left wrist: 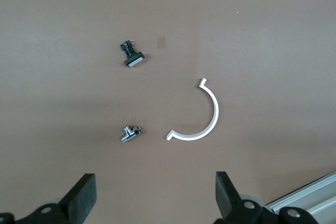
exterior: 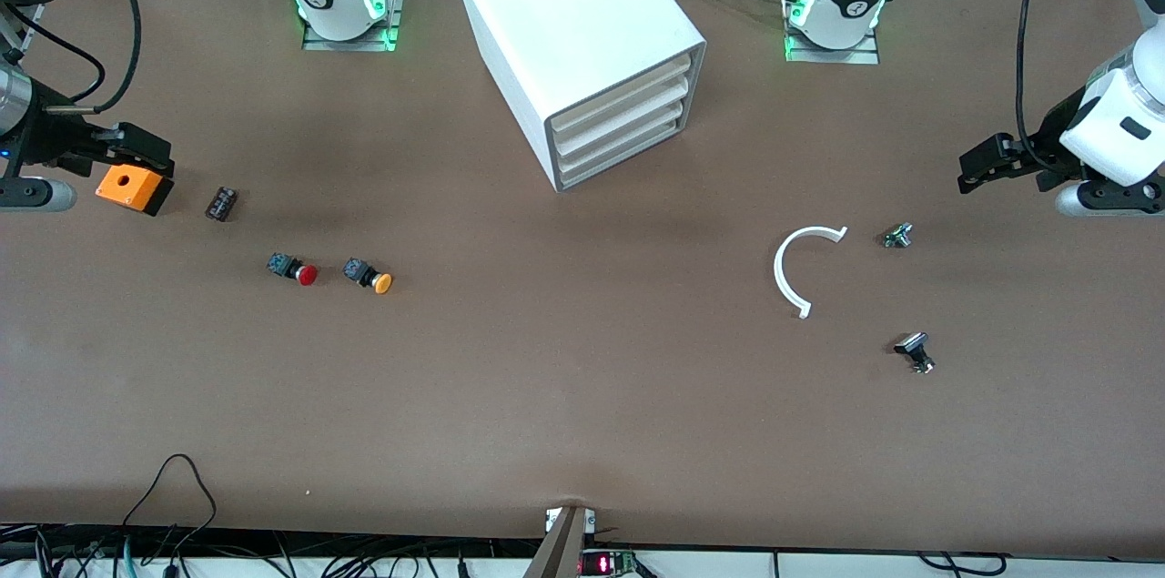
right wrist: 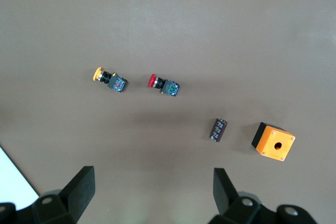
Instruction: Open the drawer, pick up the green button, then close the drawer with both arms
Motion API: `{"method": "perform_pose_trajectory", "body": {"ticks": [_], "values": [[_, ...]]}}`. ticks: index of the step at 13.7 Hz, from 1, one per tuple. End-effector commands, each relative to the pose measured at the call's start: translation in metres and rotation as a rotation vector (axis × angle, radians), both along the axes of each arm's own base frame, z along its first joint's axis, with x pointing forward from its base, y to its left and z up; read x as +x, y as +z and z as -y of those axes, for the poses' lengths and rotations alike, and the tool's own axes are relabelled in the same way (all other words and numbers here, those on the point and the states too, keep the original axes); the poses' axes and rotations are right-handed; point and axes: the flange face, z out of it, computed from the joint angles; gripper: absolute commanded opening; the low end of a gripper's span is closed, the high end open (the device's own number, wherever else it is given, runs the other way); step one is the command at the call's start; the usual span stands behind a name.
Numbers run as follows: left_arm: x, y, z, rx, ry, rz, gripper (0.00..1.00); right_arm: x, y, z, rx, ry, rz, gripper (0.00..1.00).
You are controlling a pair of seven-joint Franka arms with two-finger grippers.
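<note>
**Both arms parked at the table ends, drawer shut**

In order from the right arm's end to the left arm's:

- The right gripper (exterior: 136, 150) hangs over the table edge by the orange box (exterior: 133, 187). Its fingers are spread wide and hold nothing, as the right wrist view shows.
- A dark block (exterior: 221, 203), the red button (exterior: 296, 270) and the orange button (exterior: 369, 276) lie on the table.
- The cabinet (exterior: 573, 23) stands mid-table between the bases. The drawer (exterior: 628, 161) is its lowest tray, a wide, shallow white front pushed fully in.
- A white arc (exterior: 801, 268), a metal part (exterior: 897, 236) and a black part (exterior: 915, 352) follow.
- The left gripper (exterior: 987, 164) hangs over the table's end, wide apart and empty.

**Key relation.** The cabinet sits askew, so the drawer front faces the front camera and the left arm's end. Its long axis runs level across that face. The left gripper looks the nearer and is the one the front faces. It is probably the better placed to pull.

**Green button.** It shows in no view. It is presumably inside the shut drawer, so its look cannot be told.
</note>
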Motion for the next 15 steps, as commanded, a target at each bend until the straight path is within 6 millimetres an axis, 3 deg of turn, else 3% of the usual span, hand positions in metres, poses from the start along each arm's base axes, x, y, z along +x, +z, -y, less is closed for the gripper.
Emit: {"method": "perform_pose_trajectory", "body": {"ticks": [1,7,15], "values": [[0.005,0.005,-0.001,0.009,-0.001,0.009,1.0,-0.002,0.003,0.0,0.016,-0.01,0.001,1.0],[0.005,0.003,-0.001,0.009,-0.001,0.006,1.0,0.003,-0.007,0.012,0.014,-0.033,-0.012,1.0],[0.005,0.003,-0.004,0.009,0.0,0.003,1.0,0.007,-0.012,0.008,0.01,-0.023,-0.011,1.0]]}}
